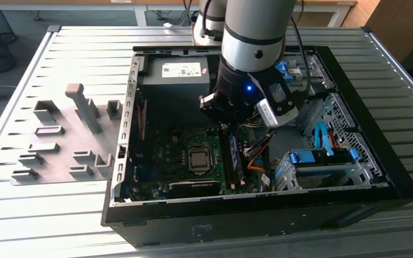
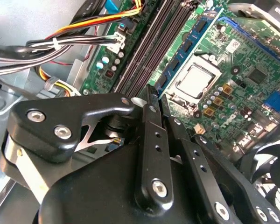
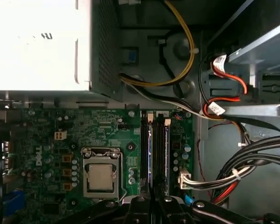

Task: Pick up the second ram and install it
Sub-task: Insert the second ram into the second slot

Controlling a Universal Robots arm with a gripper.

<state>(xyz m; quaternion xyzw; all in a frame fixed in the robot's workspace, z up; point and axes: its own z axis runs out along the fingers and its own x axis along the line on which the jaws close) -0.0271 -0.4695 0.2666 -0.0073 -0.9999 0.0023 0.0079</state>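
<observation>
The second ram (image 1: pixel 233 157), a thin blue-green stick with dark chips, stands on edge in a long black motherboard slot (image 3: pixel 143 154) area beside the CPU socket (image 3: pixel 101 177). In both wrist views the stick (image 2: pixel 189 44) (image 3: pixel 151 154) runs straight into the narrow gap between my black fingers. My gripper (image 1: pixel 225 122) (image 2: pixel 157 99) (image 3: pixel 152 199) hovers low over the motherboard inside the open computer case, its jaws drawn close together around the stick's near end. That end of the stick is hidden by the fingers.
Grey plastic holder blocks (image 1: pixel 63 140) sit on the slatted table at the exterior view's left. Inside the case are the power supply (image 1: pixel 178 72), bundled coloured cables (image 3: pixel 233 177) beside the slots, a blue drive cage (image 1: pixel 321 158) and a fan (image 2: pixel 270 163).
</observation>
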